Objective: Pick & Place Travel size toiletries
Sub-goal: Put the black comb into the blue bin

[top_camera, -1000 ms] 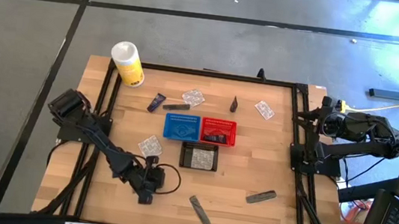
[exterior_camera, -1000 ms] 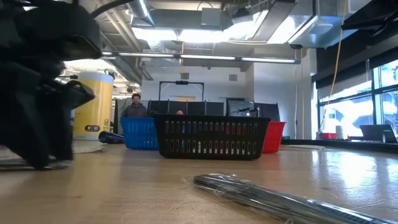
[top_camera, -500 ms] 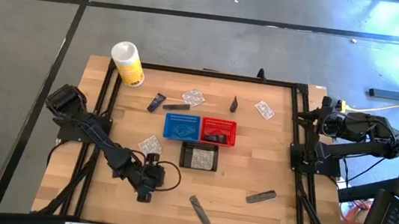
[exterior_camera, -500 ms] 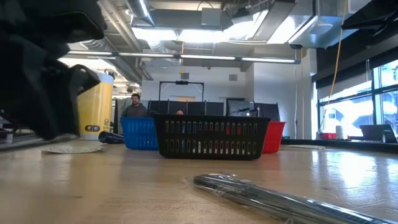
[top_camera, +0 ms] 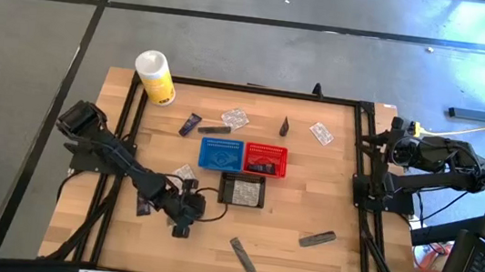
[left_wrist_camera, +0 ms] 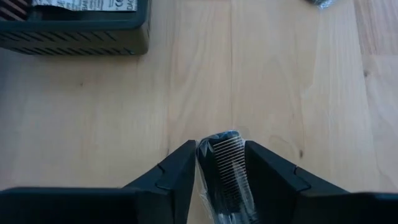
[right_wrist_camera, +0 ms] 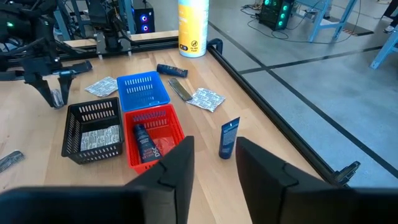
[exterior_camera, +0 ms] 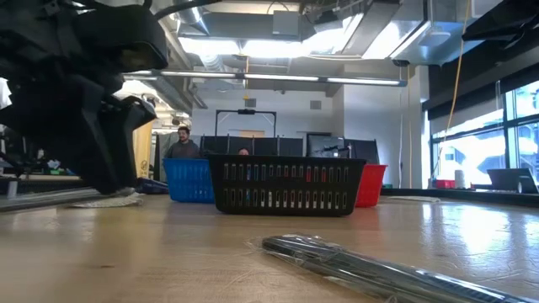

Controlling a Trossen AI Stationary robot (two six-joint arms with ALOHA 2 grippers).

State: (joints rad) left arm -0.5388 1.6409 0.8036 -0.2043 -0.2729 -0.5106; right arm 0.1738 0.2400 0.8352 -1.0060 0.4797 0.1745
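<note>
Beside the black basket, which holds a clear packet, the left gripper clamps a wrapped comb, its lower end cut off; the right gripper idles released.

Grey concrete floor with dark seams, exposed ceiling ducts and strip lights, bright windows, person standing behind.

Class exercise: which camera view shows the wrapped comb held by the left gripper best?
The left wrist view: the wrapped comb fills the gap between the left gripper fingers, its teeth plain through clear film. In the high view it is hidden under the gripper; in the low view the gripper's dark bulk hides it; the right wrist view shows it only small.
</note>
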